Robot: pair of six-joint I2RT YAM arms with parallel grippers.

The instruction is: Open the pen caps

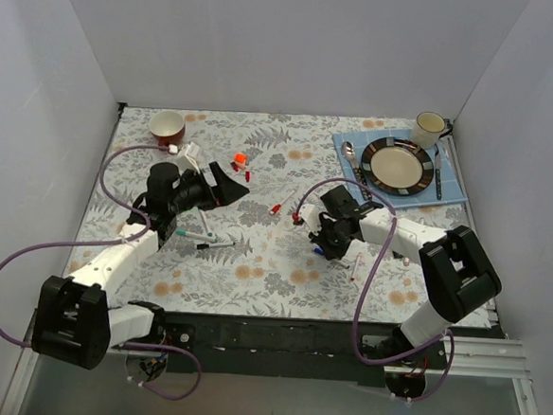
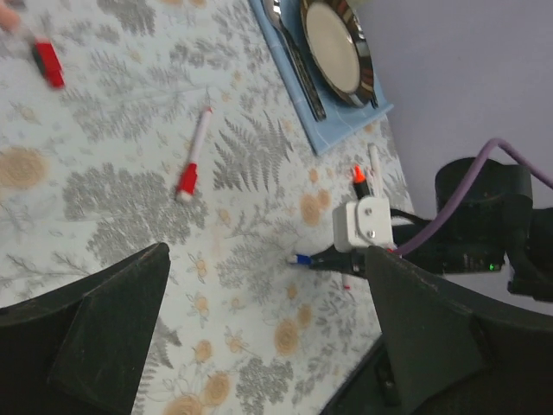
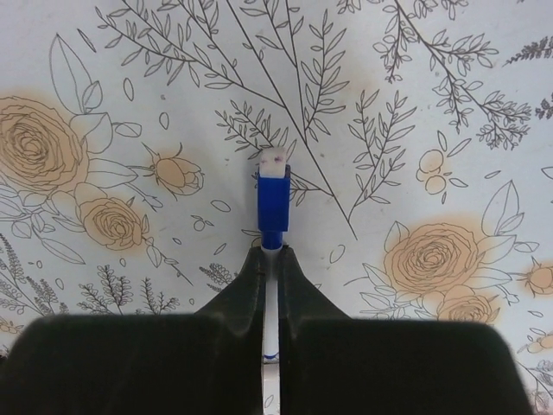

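My right gripper (image 3: 270, 252) is shut on the white barrel of a pen, whose blue cap (image 3: 273, 199) sticks out past the fingertips just above the flowered cloth. In the top view this gripper (image 1: 317, 246) is at centre right. My left gripper (image 1: 229, 185) is open and empty, held above the cloth to the left. In its wrist view (image 2: 266, 252) the blue pen tip (image 2: 301, 258) shows ahead. A red-capped white pen (image 1: 281, 206) (image 2: 192, 160) lies between the grippers. Loose red caps (image 1: 240, 159) lie further back. A green pen (image 1: 196, 233) and a black marker (image 1: 215, 246) lie by the left arm.
A blue mat (image 1: 449, 186) at back right holds a plate (image 1: 397, 166), spoon and knife, with a cream mug (image 1: 428, 129) behind. A red-brown bowl (image 1: 167, 126) stands at back left. Another pen (image 1: 356, 266) lies near the right forearm. White walls enclose the table.
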